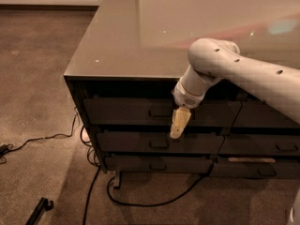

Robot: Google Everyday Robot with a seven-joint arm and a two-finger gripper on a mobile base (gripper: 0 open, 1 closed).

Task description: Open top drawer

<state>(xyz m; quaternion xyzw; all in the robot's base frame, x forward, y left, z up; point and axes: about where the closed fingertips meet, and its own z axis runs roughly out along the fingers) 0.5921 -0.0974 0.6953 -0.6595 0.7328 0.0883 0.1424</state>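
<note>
The tan claw (pixel 179 123) on the white robot arm (pixel 234 69) hangs pointing down in front of the wide, dark grey-brown top drawer (pixel 122 111), just right of its small rectangular loop handle (pixel 160 112). Whether the claw is open or closed cannot be told. The drawer appears closed, directly under the glossy grey counter (pixel 122 46), in the left column.

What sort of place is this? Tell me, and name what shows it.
Likely an office or lab workroom: concrete floor, loose cables trailing across it, and a glossy-topped cabinet of drawers. The gripper hangs before the top drawer, right of its handle.
</note>
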